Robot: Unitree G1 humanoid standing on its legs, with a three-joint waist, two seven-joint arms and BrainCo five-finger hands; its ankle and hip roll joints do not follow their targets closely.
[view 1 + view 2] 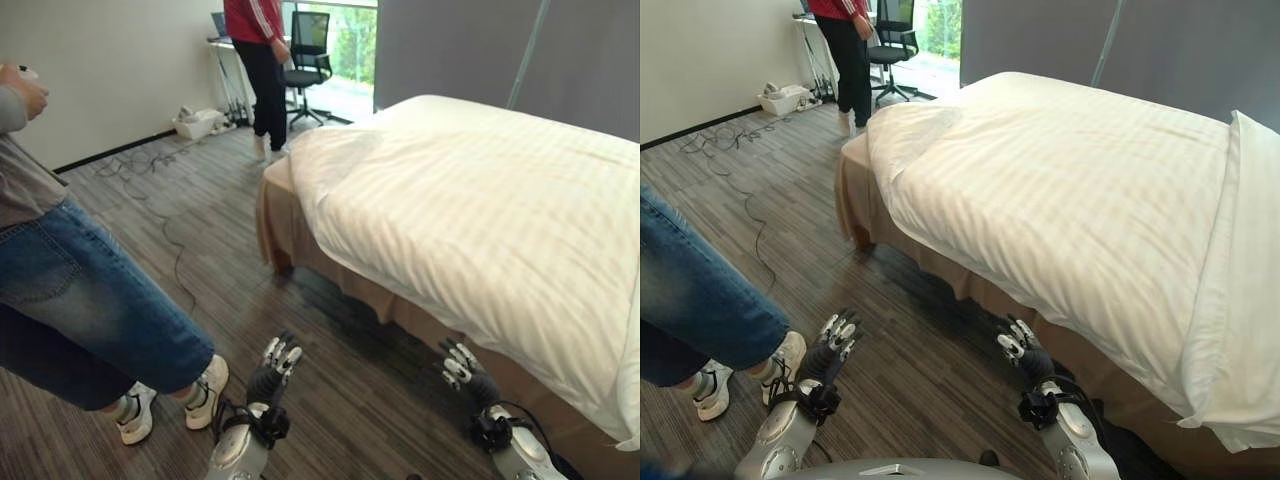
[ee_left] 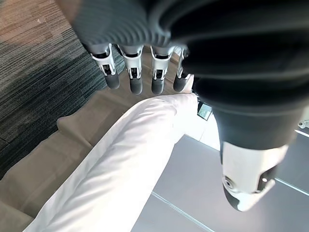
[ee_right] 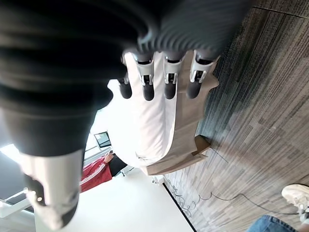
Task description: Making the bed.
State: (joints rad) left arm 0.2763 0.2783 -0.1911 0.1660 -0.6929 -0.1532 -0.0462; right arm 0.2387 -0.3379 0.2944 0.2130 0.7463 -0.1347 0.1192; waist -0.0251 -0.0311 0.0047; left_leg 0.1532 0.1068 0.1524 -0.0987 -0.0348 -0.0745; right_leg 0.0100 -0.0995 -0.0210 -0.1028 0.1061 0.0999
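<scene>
Bed [image 1: 300, 235] fills the right half of the left eye view, long axis running from lower right up toward the upper centre of the frame. White striped duvet [image 1: 470, 210] covers the top; its near edge hangs down the side, leaving the tan bed skirt [image 1: 345, 275] showing below along the floor. At the far right of the right eye view a folded-over duvet edge [image 1: 1230, 250] runs down to a loose corner at lower right.

Wood-pattern floor [image 1: 200, 210] lies open across the centre-left, from the bed side out to the wall.

Left robot hand [image 1: 277, 362] at bottom centre, over the floor, fingers straight and relaxed, holding nothing. Right robot hand [image 1: 462, 368] at lower right, just beside the bed skirt, fingers likewise loose, empty, not touching the duvet.

Person in jeans [image 1: 70, 300] stands at the left edge, near the left robot hand. Second person in red top [image 1: 258, 60] at upper centre, beside an office chair [image 1: 308, 50].
</scene>
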